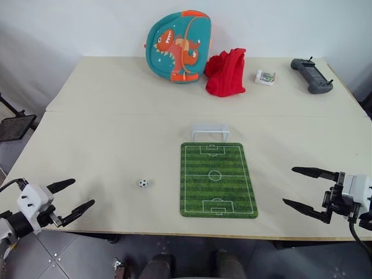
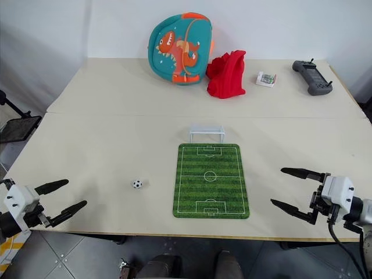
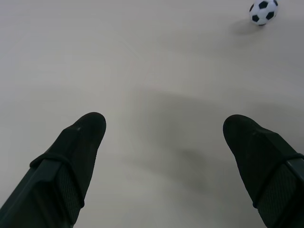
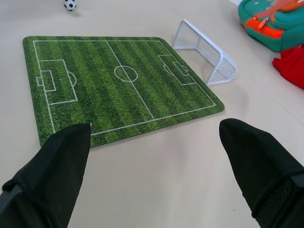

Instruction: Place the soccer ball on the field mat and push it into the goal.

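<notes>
We are looking at the ball [image 1: 143, 183] sitting on the bare table [image 1: 104, 116], just left of the mat [image 1: 218, 179] and off it, with the goal [image 1: 210, 131] standing at the mat's far end. Our left claw [image 1: 74, 195] is hovering low at the near left edge, empty with its jaws spread wide, and the ball is lying ahead and to its right, so we are judging this arm the nearer. Our right claw [image 1: 301, 186] is waiting across the mat, equally wide and empty, pointing in toward it.
</notes>
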